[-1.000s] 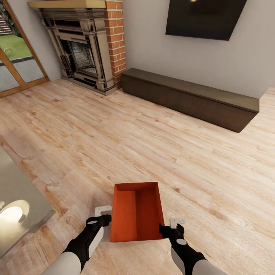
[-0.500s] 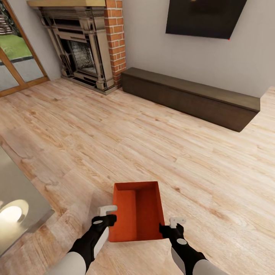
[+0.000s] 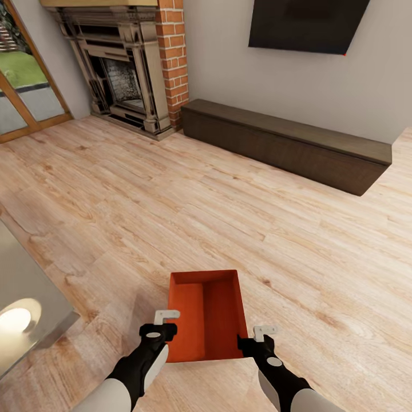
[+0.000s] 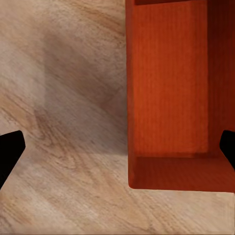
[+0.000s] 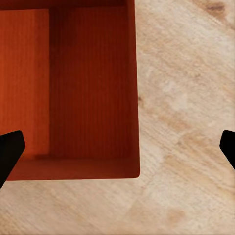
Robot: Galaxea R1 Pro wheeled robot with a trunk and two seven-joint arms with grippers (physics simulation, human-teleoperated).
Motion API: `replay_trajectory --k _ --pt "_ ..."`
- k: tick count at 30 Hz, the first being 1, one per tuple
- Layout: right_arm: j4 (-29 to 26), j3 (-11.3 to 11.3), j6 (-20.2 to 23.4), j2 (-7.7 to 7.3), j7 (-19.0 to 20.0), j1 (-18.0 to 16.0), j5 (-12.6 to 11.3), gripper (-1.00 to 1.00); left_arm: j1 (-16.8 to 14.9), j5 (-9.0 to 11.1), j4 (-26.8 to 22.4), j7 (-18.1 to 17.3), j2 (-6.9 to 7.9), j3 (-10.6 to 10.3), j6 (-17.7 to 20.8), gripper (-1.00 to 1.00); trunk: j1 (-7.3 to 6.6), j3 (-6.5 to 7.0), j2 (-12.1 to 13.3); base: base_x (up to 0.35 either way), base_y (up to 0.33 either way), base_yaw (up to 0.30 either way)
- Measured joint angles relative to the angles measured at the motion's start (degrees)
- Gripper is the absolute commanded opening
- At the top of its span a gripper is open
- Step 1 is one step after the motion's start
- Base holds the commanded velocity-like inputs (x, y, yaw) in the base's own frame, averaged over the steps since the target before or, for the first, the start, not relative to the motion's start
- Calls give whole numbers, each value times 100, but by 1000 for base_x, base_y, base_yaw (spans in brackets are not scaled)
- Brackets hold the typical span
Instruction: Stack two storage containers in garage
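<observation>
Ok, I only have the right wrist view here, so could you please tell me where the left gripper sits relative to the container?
Observer: The left gripper is open, with its fingers straddling the storage container's left wall, near the corner closest to the robot.
Operator: Thank you. And what lies ahead of the box?
Observer: In the head view, bare wood plank floor runs from the box to a low dark bench against the far wall.
Operator: Anything beside that bench?
Observer: A red-brick fireplace stands at its left end, and a black TV hangs on the wall above it.
</observation>
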Motion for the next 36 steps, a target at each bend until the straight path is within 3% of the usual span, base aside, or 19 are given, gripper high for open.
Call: replay_trajectory --k 9,12,14,17,21,26,28,31,36 --pt "-152 -53 27 -2 -13 -115 -85 100 0 9 106 10 10 21 -8 100 198 -161 -361 0 0 0" --pt "-116 -67 46 7 -20 -413 -265 100 0 14 109 12 9 28 -9 100 264 -215 -481 0 0 0" --pt "-96 -67 28 7 -26 -507 -458 100 0 31 109 12 9 30 -13 100 308 -251 -562 0 0 0" --pt "-73 -53 5 8 -27 -539 -527 100 0 77 114 8 15 31 -51 100 373 -305 -682 0 0 0" --pt "503 22 -309 -11 -8 -551 -497 100 0 198 340 14 17 18 -366 100 461 -377 -842 0 0 0" --pt "865 177 -436 -21 4 -553 -473 100 -1 206 362 15 18 21 -393 100 571 -467 -1043 0 0 0" --pt "910 235 -456 -17 8 -550 -435 100 -1 207 363 15 18 22 -395 100 615 -503 -1123 0 0 0" --pt "985 339 -490 -10 22 -545 -195 100 -1 207 365 15 19 33 -400 100 681 -557 -1243 0 0 0" --pt "1053 356 -563 -15 26 -545 -115 100 -1 208 365 15 19 40 -405 100 791 -646 -1444 0 0 0"
